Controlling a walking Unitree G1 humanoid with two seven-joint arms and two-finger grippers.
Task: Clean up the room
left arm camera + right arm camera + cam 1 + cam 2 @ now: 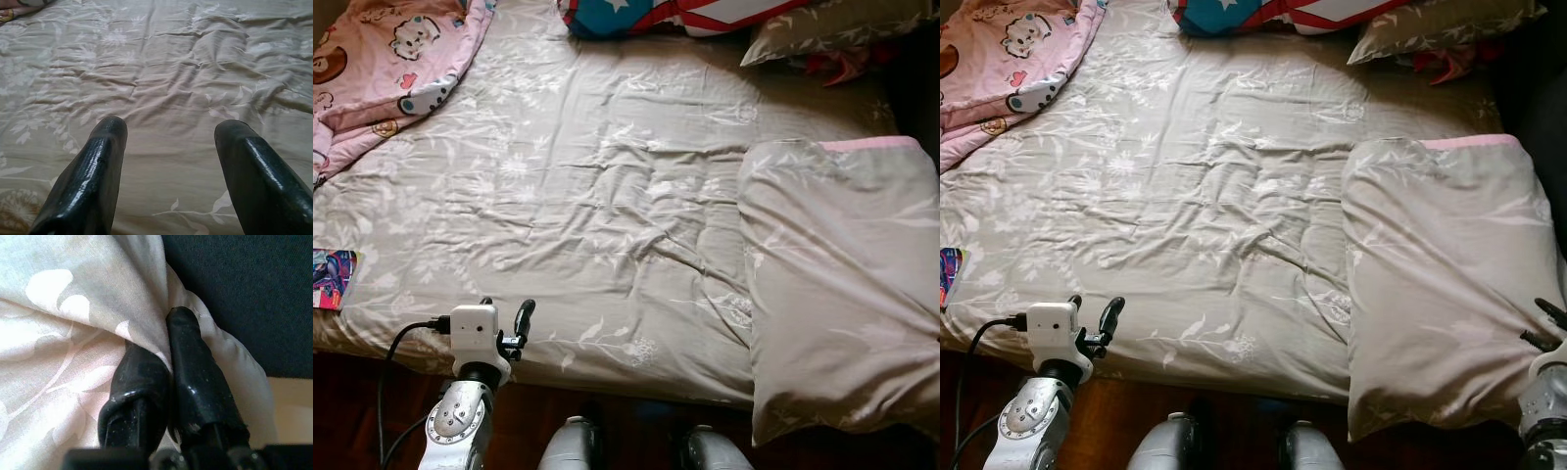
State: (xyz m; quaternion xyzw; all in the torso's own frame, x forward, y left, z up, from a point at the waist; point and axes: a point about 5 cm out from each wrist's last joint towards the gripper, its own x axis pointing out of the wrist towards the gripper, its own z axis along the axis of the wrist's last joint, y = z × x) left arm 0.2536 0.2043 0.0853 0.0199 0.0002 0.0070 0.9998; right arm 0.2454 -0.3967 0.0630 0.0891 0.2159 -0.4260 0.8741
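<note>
**Q:** Pincer states first, please?

**A:** Right pincer (168, 357) has its two black fingers pressed together on a fold of the pillow (1445, 284), pinching the grey leaf-print cloth at the pillow's near right edge. Left pincer (168, 161) is spread wide with nothing between its fingers, hovering over the near edge of the bed (578, 215).

**Q:** How is the scene laid out, biggest thing first?

**A:** The bed takes up most of the head views. It is covered by a wrinkled grey sheet with a white leaf pattern. The pillow, in the same print, lies on the bed's right side, hanging over the near edge, with a pink strip along its far end. A pink cartoon blanket (386, 64) is bunched at the far left corner. A red, white and blue cushion (675, 15) sits at the head of the bed, and a second grey pillow (832, 29) lies just right of it. A small colourful book (333, 277) rests at the bed's near left edge.
</note>
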